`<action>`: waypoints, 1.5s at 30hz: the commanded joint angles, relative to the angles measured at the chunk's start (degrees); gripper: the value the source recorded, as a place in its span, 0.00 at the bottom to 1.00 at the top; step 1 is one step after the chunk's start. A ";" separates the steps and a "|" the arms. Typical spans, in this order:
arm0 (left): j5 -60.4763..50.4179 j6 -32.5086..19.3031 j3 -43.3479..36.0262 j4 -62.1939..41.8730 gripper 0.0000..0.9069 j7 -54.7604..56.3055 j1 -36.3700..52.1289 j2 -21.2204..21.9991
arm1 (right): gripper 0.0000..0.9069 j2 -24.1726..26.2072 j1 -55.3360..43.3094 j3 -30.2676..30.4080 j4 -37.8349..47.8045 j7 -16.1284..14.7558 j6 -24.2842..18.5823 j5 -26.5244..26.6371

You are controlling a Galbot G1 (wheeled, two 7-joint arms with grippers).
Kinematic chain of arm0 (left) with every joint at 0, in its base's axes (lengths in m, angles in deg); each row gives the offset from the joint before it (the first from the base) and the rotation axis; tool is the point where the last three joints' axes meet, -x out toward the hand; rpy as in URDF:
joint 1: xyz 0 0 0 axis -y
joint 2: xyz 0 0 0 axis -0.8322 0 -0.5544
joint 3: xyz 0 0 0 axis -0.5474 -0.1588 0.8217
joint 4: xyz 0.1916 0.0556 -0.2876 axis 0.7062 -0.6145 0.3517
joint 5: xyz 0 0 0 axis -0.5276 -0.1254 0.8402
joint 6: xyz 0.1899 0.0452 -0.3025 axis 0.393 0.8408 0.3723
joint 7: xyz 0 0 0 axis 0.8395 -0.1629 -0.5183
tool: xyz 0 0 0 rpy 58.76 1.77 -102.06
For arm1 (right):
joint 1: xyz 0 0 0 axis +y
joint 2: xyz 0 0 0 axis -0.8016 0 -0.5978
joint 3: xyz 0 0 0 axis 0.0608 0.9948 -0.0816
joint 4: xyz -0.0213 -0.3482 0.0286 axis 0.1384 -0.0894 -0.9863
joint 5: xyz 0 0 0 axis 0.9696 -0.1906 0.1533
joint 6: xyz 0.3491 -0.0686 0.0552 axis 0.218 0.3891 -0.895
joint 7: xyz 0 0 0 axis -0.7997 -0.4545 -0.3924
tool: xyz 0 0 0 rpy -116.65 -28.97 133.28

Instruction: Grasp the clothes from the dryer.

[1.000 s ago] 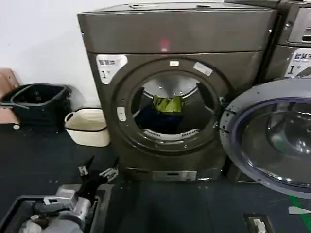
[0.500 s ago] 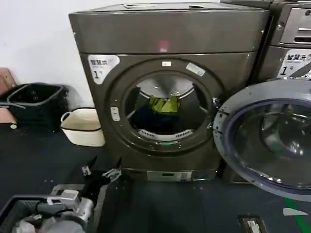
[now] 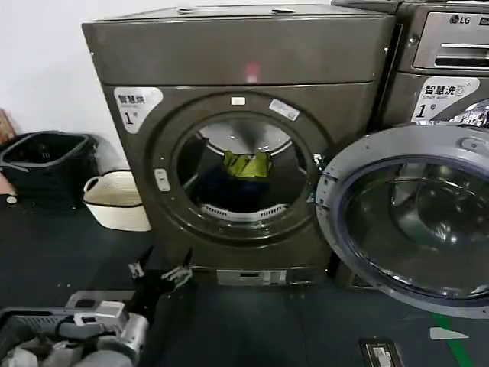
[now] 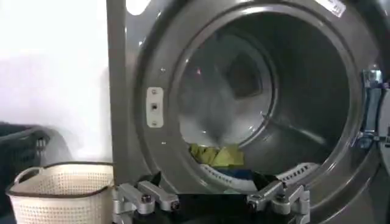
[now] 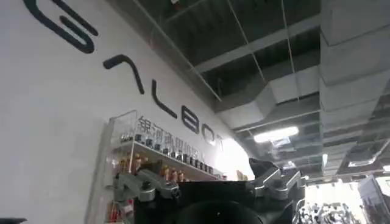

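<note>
The dryer stands in front of me, dark bronze-grey, with a white "1" sticker and its round porthole uncovered. Inside the drum lie the clothes: a yellow-green piece resting on a larger dark navy piece. The left wrist view shows the yellow-green piece and a strip of the navy one just past the porthole's lower rim. My left gripper is low, in front of the dryer's lower left corner, outside the drum. It is open and holds nothing. My right gripper points up at a ceiling, open and holding nothing.
The dryer's round door hangs open to the right. A grey LG machine stands behind it. A white basket and a black basket sit on the floor to the dryer's left. A dark bin is under my left arm.
The dryer and baskets have slid left in the head view and look about the same size. My left gripper stays low before the dryer, still open.
</note>
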 commanded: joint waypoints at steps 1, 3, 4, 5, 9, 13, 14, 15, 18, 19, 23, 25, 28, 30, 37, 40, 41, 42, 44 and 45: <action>-1.70 0.08 -0.09 -0.02 1.00 0.19 0.08 0.05 | 1.00 0.04 -0.08 -0.03 0.04 -0.01 -0.02 0.03; -1.72 0.11 -0.18 0.02 1.00 0.13 0.13 0.15 | 1.00 0.01 -0.07 -0.07 0.09 -0.04 -0.04 0.03; -1.72 0.10 -0.23 0.08 1.00 0.11 0.13 0.15 | 1.00 -0.01 -0.06 -0.07 0.10 -0.05 -0.05 0.03; -1.74 0.08 -0.32 0.08 1.00 0.05 0.17 0.18 | 1.00 -0.01 -0.07 -0.08 0.09 -0.05 -0.06 0.02; -1.91 -0.06 -0.33 -0.01 1.00 -0.05 0.41 0.28 | 1.00 0.01 -0.02 -0.27 0.14 -0.08 -0.06 0.03; -1.98 -0.15 -0.35 -0.21 1.00 -0.13 0.68 0.29 | 1.00 0.00 -0.09 -0.24 0.08 -0.14 -0.07 0.03; -1.95 -0.11 -0.37 -0.25 1.00 -0.12 0.80 0.29 | 1.00 -0.02 -0.13 -0.19 -0.01 -0.14 -0.07 0.02; -1.99 -0.16 -0.38 -0.29 1.00 -0.13 0.89 0.31 | 1.00 -0.06 -0.17 -0.15 -0.09 -0.17 -0.07 0.01; -2.03 -0.15 -0.46 -0.31 1.00 -0.16 1.05 0.36 | 1.00 -0.12 -0.22 -0.11 -0.05 -0.16 -0.11 -0.05; -2.01 -0.15 -0.52 -0.30 1.00 -0.19 1.11 0.37 | 1.00 -0.13 -0.25 -0.10 -0.04 -0.16 -0.13 -0.05; -2.22 -0.44 -0.80 -0.35 1.00 -0.52 1.38 0.33 | 1.00 -0.29 -0.32 0.20 -0.06 -0.11 -1.02 -0.17; -2.38 -0.71 -0.81 -0.35 1.00 -0.82 1.48 0.31 | 1.00 -0.31 -0.32 0.26 0.04 -0.33 -2.00 -0.07; -3.07 -1.63 -0.92 -0.53 1.00 -1.15 1.61 0.29 | 1.00 -0.30 -0.30 0.29 0.07 -0.79 -2.72 0.05; -3.09 -1.76 -0.98 -0.55 1.00 -1.20 1.77 0.33 | 1.00 -0.30 -0.39 0.26 -0.15 -0.87 -2.52 0.29; -3.15 -1.97 -1.14 -0.96 1.00 -1.44 2.04 0.31 | 1.00 -0.29 -0.19 0.18 0.22 -0.24 -5.39 1.05; -3.06 -1.99 -1.13 -1.15 1.00 -1.43 2.08 0.32 | 1.00 -0.34 -0.02 0.20 0.21 -0.36 -5.35 1.45; -2.99 -2.00 -1.12 -1.08 1.00 -1.41 2.08 0.33 | 1.00 -0.42 -0.07 0.26 0.13 -0.44 -5.42 1.51; -2.92 -1.98 -1.11 -0.99 1.00 -1.41 2.07 0.31 | 1.00 -0.46 -0.12 0.34 0.02 -0.51 -5.36 1.49; -2.87 -1.98 -1.09 -0.93 1.00 -1.42 2.03 0.25 | 1.00 -0.49 -0.23 0.48 -0.16 -0.51 -5.24 1.54; -2.85 -1.97 -1.09 -0.93 1.00 -1.42 2.00 0.22 | 1.00 -0.50 -0.26 0.52 -0.18 -0.52 -5.18 1.57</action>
